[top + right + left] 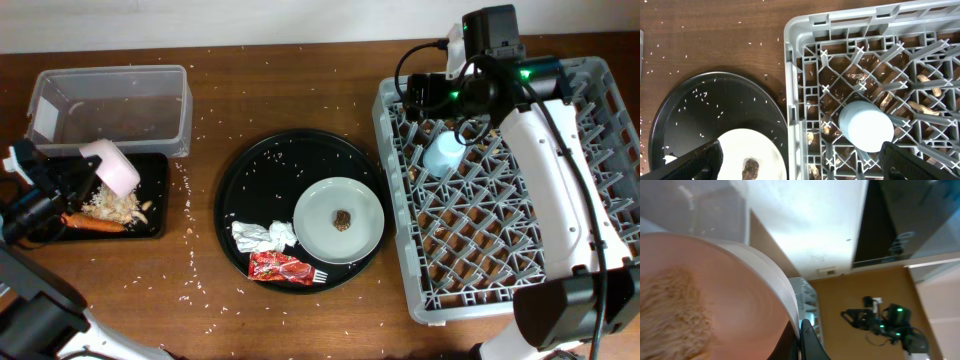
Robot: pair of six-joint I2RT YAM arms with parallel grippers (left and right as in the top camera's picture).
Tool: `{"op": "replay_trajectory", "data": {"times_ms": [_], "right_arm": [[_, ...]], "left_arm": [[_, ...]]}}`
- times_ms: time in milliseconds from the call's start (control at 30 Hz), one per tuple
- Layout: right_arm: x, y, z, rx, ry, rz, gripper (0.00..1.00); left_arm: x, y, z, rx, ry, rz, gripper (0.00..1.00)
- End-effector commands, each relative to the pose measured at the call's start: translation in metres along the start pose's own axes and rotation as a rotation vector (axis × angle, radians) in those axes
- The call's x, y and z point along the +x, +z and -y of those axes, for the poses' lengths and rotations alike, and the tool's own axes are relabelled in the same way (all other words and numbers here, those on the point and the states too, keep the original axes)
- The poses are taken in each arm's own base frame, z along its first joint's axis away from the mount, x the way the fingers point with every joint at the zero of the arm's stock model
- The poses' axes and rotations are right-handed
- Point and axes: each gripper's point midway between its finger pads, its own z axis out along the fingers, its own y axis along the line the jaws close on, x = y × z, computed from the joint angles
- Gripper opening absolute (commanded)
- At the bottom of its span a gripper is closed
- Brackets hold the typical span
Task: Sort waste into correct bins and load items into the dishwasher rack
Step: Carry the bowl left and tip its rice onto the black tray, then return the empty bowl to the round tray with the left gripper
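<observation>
My left gripper point(78, 173) is shut on the rim of the pinkish bowl point(113, 167) and holds it tilted over the shallow black tray point(152, 222), where rice scraps point(112, 206) and the carrot point(95, 223) lie. In the left wrist view the bowl point(740, 295) still holds rice point(665, 310). My right gripper point(432, 100) is open and empty above the rack point(600, 150), beside the upside-down blue cup point(443, 153), which also shows in the right wrist view point(866, 126). The plate point(325, 235) carries the brown lump point(343, 219). The napkin point(262, 237), red wrapper point(283, 267) and fork point(318, 275) lie beside it.
The clear tub point(110, 105) stands behind the black tray at the far left. The large round black tray point(260, 170) holds the plate and waste in the middle. Rice grains are scattered over the wooden table point(300, 90). Food bits lie in the rack's grid point(920, 80).
</observation>
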Motion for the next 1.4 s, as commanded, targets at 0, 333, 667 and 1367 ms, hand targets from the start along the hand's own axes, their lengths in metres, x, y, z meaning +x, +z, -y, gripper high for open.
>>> {"op": "replay_trajectory", "data": {"times_ms": [0,333,667,1367], "right_arm": [[0.002,0.002,0.0,0.008,-0.012,-0.006,0.99],[0.003,0.002,0.001,0.009,-0.011,-0.011,0.99],[0.005,0.002,0.001,0.01,-0.01,-0.021,0.99],[0.007,0.002,0.001,0.011,-0.009,-0.028,0.99]], "left_arm": [[-0.005,-0.004,0.023,0.108,-0.049,0.043,0.0],[-0.005,-0.006,0.023,0.109,-0.158,0.042,0.0],[-0.005,-0.014,0.012,0.04,-0.222,0.045,0.0],[0.056,0.078,0.063,-0.415,0.395,-0.289,0.01]]}}
